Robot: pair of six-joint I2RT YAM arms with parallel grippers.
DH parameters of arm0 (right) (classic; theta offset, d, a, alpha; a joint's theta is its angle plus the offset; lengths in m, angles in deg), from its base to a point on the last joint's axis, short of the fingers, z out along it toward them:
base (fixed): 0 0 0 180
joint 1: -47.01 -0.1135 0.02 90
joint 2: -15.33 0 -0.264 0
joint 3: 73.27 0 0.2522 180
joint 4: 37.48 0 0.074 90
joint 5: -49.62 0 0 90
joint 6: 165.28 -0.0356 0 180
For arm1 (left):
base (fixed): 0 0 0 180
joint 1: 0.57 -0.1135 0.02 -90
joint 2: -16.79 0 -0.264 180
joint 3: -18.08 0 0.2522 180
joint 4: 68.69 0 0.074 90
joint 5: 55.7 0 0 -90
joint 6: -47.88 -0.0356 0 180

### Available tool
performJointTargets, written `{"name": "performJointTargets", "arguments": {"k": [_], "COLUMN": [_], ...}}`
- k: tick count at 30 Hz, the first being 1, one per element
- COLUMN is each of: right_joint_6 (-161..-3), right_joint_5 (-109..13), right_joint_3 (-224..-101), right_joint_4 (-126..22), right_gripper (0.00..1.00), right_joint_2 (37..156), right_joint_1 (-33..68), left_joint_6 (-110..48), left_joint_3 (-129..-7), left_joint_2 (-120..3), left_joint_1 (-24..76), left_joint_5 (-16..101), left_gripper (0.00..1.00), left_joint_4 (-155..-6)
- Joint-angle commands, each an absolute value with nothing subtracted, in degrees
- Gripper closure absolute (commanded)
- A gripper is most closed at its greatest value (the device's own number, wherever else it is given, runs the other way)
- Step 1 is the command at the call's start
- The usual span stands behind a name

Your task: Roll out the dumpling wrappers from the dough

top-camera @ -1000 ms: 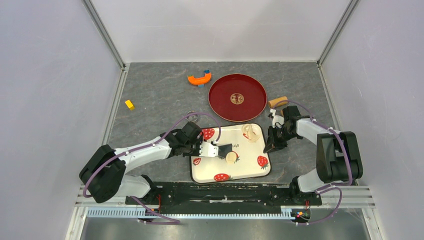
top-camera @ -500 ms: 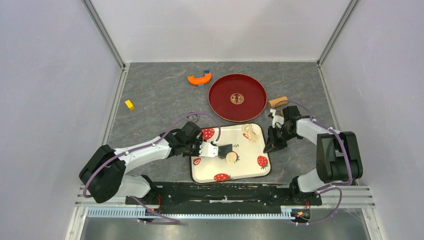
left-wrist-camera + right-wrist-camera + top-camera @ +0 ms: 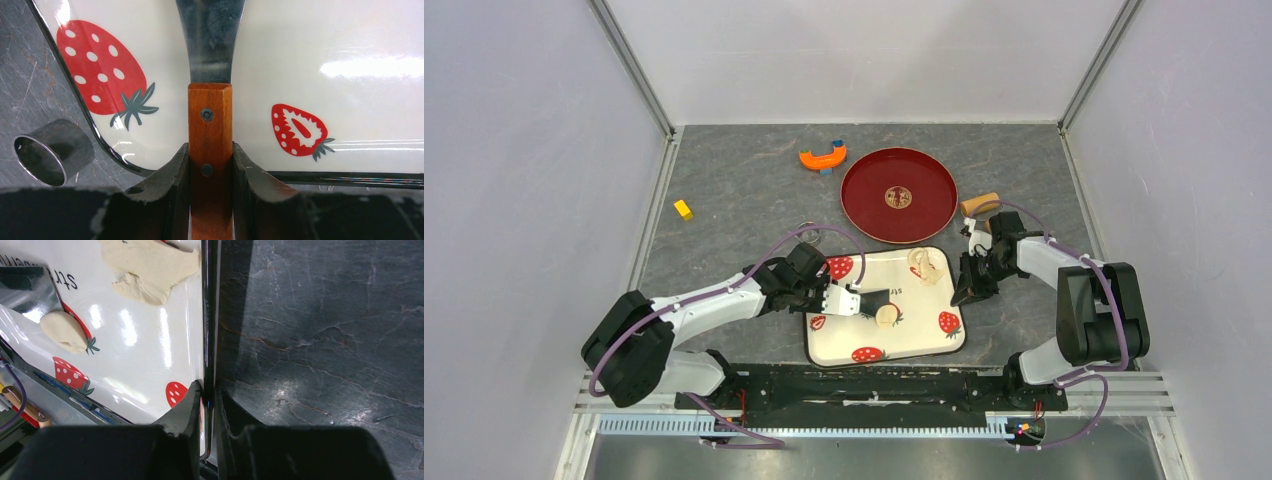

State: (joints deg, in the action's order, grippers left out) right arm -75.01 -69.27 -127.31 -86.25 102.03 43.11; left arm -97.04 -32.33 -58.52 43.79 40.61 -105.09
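A white strawberry-print tray (image 3: pixel 924 340) lies in front of the arms. On it sits a small pale lump of dough (image 3: pixel 887 315) (image 3: pixel 62 331), and a flattened, uneven dumpling wrapper (image 3: pixel 924 265) (image 3: pixel 147 265) lies near its far right corner. My left gripper (image 3: pixel 849 300) (image 3: pixel 210 150) is shut on the wooden handle of a scraper (image 3: pixel 210 125). The scraper's metal blade (image 3: pixel 874 297) (image 3: pixel 25 287) rests over the tray, its edge right beside the dough. My right gripper (image 3: pixel 969 287) (image 3: pixel 207 390) is shut on the tray's right rim (image 3: pixel 206 315).
A tan wooden roller (image 3: pixel 980 204) lies behind the right arm, beside a round red plate (image 3: pixel 864 200). An orange curved piece (image 3: pixel 823 157) and a yellow block (image 3: pixel 683 209) sit further back left. A metal ring (image 3: pixel 52 157) lies on the table by the tray's corner.
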Motion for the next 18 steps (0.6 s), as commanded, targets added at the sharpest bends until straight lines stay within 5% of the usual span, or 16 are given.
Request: {"name": "performJointTargets", "arguments": {"k": [1, 18], "right_joint_6": [-73.17, -73.17], "right_joint_5": [-67.64, -67.63], "right_joint_3": [-127.55, -127.29], "right_joint_4": [-86.36, -86.34], "right_gripper": [1.00, 1.00], "right_joint_2": [103.07, 102.97], "right_joint_1": [42.82, 42.79], "left_joint_6": [-99.68, -95.12], "left_joint_3": [-33.15, -34.62], "left_joint_2": [-58.41, -60.97], "left_joint_1": [44.06, 44.70], "left_joint_5": [43.98, 44.07], "left_gripper": [0.98, 0.98], "left_joint_4": [-104.83, -102.10]}}
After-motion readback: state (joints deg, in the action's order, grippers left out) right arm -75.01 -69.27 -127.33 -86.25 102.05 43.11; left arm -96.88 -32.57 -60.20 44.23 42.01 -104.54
